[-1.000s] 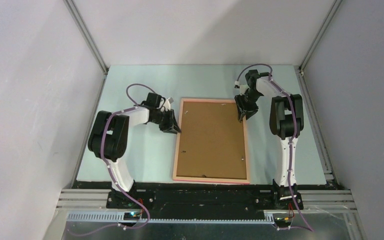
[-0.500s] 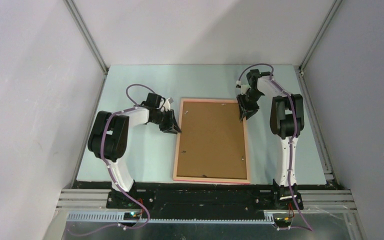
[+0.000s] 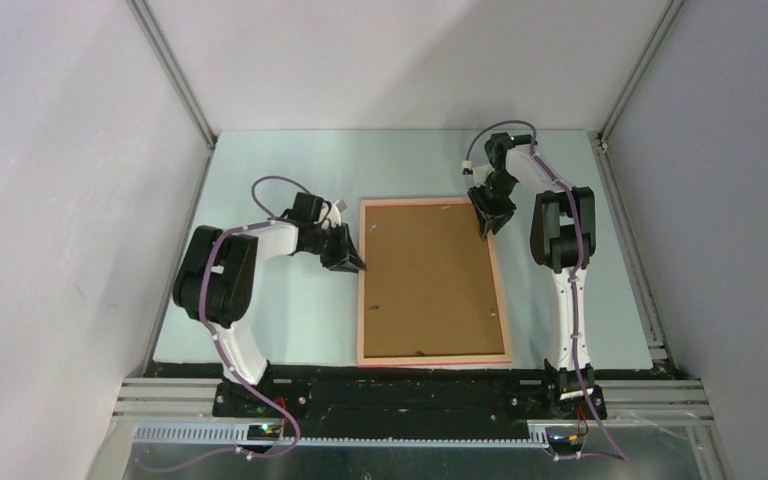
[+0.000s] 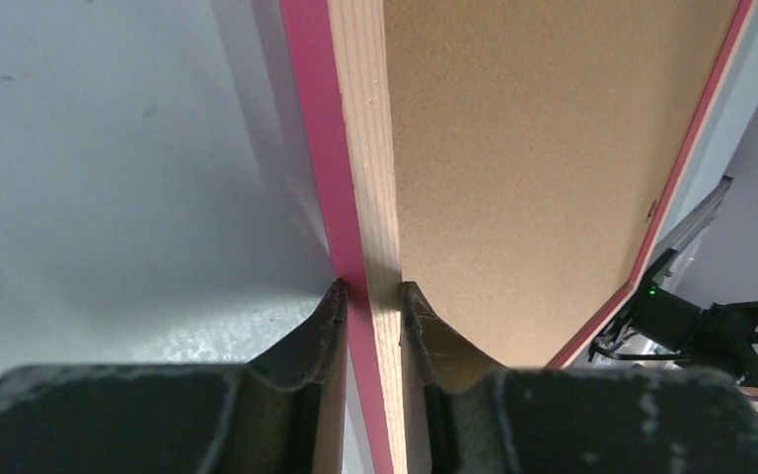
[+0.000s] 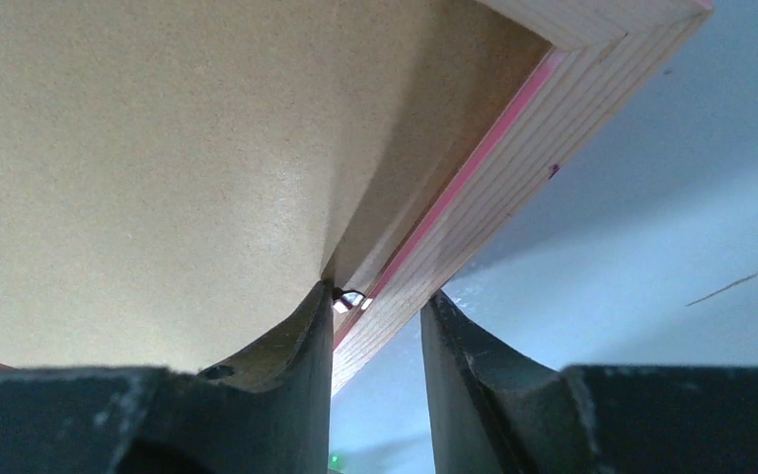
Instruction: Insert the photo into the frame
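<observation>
Two arms hold one frame (image 3: 435, 359), which lies face down on a pale blue-green table (image 3: 295, 315). Its brown board (image 3: 430, 275) faces up, ringed by a thin salmon-pink border.

The left tool (image 3: 352, 262) sits at the frame's left side, nearer the far end than the near one. In the left wrist view its two dark fingers (image 4: 328, 321) are clamped on that side rail, one on the pink outer edge, the other against the pale wood beside the board. The rail runs straight ahead from the tool and the bare table lies to its left.

The right tool (image 3: 487, 225) is at the frame's right side, close to the far right corner. In the right wrist view its fingers (image 5: 311, 321) straddle the rail and appear to pinch it, one on the board side, one at the outer edge. A small metal clip (image 5: 350, 299) glints just between them.

No writing can be made out on the frame or board.

The table is matt and plain, with faint scuffs. White walls (image 3: 50, 200) enclose it on three sides, joined by aluminium struts (image 3: 175, 75).
</observation>
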Robot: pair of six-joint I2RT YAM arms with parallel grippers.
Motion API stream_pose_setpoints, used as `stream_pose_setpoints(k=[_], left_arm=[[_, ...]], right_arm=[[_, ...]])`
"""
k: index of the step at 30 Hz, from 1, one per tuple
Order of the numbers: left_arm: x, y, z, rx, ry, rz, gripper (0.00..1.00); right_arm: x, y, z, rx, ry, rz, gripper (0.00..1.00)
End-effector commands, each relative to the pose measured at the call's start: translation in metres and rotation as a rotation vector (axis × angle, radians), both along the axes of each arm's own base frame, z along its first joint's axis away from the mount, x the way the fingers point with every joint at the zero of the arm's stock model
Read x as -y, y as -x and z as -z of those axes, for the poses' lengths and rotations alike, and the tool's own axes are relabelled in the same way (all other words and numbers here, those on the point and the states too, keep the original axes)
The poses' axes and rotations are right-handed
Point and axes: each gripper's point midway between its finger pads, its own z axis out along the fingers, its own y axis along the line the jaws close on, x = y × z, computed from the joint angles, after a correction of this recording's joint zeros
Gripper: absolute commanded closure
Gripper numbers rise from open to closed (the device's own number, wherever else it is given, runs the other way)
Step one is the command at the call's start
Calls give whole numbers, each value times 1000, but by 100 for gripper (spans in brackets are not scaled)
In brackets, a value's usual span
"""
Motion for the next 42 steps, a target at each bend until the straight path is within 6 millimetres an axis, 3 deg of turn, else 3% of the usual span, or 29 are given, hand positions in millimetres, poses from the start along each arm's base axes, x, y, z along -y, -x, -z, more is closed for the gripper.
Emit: stream_pose_setpoints(k=[1,7,10,13,15,20,27,36,42], left_arm=[[8,1,-7,21,51,-19,100],[14,4,-3,14,81,-29,100],[16,6,-2,10,84,-22,100],[18,6,-2,7,88,-17,100],[19,7,0,1,89,-16,100],[19,6,2,-1,83,-17,100],[19,5,1,9,78,-18,100],[21,7,-4,21,77,-12,100],[26,10,-3,20,76,1,100]], right_arm=[[2,1,8,-16,21,-256,100],[-5,-11,10,-8,-9,-279,98],[-8,-23,11,33,-13,-217,87],[-7,-27,15,58,20,-133,68],[-7,-31,17,86,38,-81,63],[-4,-32,19,106,125,-3,62],[1,-39,16,180,246,43,69],[-1,-48,3,207,254,21,98],[-4,-54,-8,242,257,-101,100]])
